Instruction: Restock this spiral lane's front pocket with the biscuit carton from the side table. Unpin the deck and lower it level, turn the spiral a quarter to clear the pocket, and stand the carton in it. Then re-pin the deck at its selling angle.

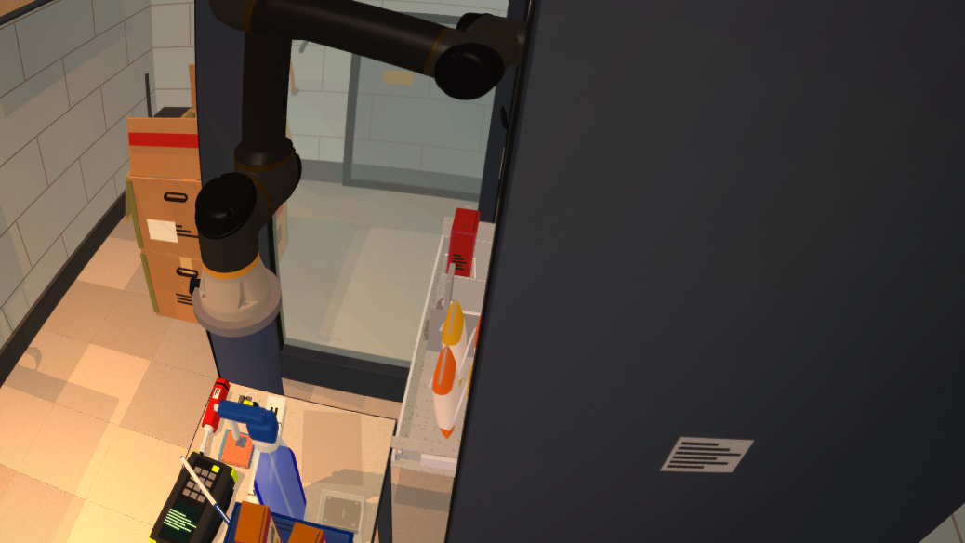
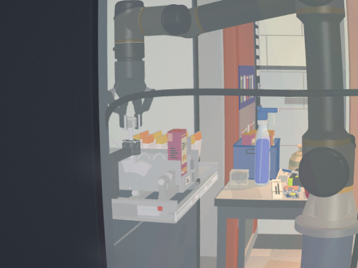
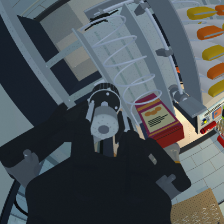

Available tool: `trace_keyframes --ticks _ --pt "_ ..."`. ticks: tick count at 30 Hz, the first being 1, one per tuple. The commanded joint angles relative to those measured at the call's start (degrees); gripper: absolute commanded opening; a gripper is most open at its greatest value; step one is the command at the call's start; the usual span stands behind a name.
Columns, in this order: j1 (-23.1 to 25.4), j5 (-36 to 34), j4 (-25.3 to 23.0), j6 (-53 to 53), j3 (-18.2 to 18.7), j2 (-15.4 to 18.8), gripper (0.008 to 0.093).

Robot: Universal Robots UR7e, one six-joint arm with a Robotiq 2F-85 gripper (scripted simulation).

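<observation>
My gripper [image 2: 130, 122] hangs inside the vending cabinet, above the back of the deck. A pale knurled pin [image 3: 104, 124] is clamped in its fingers, directly over a black socket knob [image 2: 131, 146]. The red biscuit carton [image 2: 177, 148] stands upright in the front pocket of the wire spiral [image 3: 127, 67]. The grey deck [image 2: 155, 173] sits on a pulled-out tray.
The dark cabinet wall [image 1: 708, 270] closes off the gripper's side. Orange and yellow snack bags [image 3: 213, 51] fill the neighbouring lane. The side table [image 2: 257, 191] carries a blue spray bottle [image 2: 262, 152], a blue bin [image 2: 251, 157] and small tools.
</observation>
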Motion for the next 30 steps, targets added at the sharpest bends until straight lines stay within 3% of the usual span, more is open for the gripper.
trace_keyframes --ticks 1,17,30 --pt "0.0 -0.1 0.1 -1.7 -0.2 -0.2 0.0080" --pt "0.0 -0.1 0.1 -29.8 -0.2 -0.2 0.0080" --pt "0.0 -0.1 0.1 -43.3 -0.2 -0.2 0.0080"
